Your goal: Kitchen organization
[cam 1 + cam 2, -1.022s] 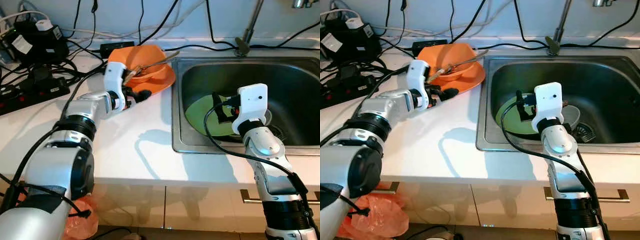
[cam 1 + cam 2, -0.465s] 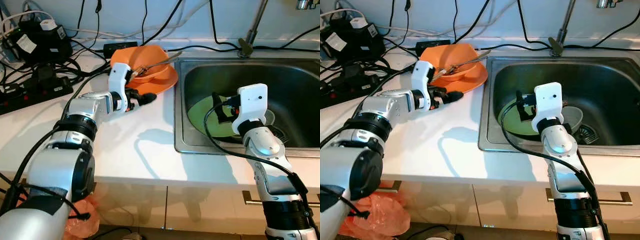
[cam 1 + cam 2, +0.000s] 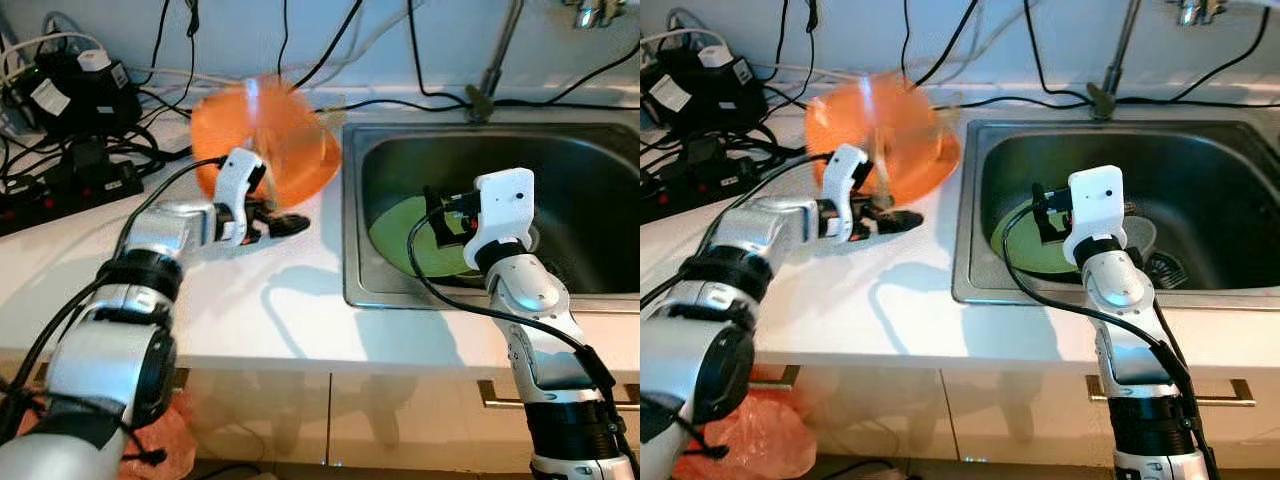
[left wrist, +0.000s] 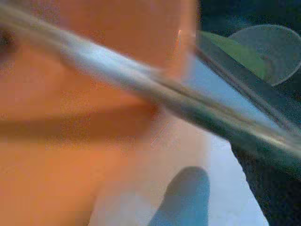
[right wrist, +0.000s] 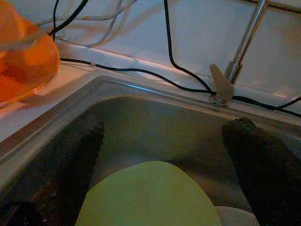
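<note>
With the left gripper [image 3: 270,215] seemingly clamped on the tilted, blurred orange dishes [image 3: 265,135] beside the sink [image 3: 352,290], they could spill their loose utensil [image 4: 155,89], while the right gripper [image 5: 164,155] hangs open and empty over the sink's green plate [image 3: 410,235].

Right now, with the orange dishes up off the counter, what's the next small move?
Probably steady the left end effector before carrying on: the orange dishes are tilted and blurred beside the sink, and a utensil lies loose across them.

Right gripper [image 5: 164,155] hangs over the sink [image 5: 141,117], fingers [image 5: 75,155] spread wide; green plate [image 5: 146,197] below; something orange [image 5: 26,66], maybe a dish, blurred on the counter's edge.
</note>
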### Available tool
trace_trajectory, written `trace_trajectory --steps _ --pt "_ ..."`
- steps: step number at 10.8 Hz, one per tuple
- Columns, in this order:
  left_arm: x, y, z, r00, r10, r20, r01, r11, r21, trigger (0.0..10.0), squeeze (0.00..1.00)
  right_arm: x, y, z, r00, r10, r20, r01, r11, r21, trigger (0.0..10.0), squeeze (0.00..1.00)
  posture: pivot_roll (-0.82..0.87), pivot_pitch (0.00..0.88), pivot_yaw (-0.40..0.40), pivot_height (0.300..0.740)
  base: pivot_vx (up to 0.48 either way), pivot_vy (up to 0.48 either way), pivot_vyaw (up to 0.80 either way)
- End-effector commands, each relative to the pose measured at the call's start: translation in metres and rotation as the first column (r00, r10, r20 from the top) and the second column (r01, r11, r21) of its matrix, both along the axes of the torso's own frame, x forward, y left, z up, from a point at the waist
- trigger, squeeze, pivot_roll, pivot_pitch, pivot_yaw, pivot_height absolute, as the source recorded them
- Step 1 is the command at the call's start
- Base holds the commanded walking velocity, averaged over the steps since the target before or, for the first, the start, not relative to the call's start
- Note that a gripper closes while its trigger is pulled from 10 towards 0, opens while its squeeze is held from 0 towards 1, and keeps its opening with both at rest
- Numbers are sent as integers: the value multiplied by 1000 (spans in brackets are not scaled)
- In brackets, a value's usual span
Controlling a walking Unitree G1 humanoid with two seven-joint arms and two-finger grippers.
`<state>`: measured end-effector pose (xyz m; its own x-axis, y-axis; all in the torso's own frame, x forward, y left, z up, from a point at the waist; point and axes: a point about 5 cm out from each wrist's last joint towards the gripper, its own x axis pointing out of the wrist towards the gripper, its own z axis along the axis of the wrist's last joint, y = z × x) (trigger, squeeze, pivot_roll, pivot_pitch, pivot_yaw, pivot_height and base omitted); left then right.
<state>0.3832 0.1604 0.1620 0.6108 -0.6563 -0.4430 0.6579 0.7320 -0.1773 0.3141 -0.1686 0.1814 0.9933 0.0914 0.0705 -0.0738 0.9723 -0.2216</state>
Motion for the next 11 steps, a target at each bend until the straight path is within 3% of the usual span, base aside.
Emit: trace_trajectory --steps 1,11 --pt "-26 12 -55 964 28 -264 -4 996 88 10000 0 3 1 3 1000 3 14 -3 1000 -4 10000 0 65 37 40 740 0 0 0" --pt "-21 19 -45 968 106 -228 -89 992 85 10000 0 3 1 2 1000 3 16 -3 1000 -12 10000 0 62 38 41 740 0 0 0"
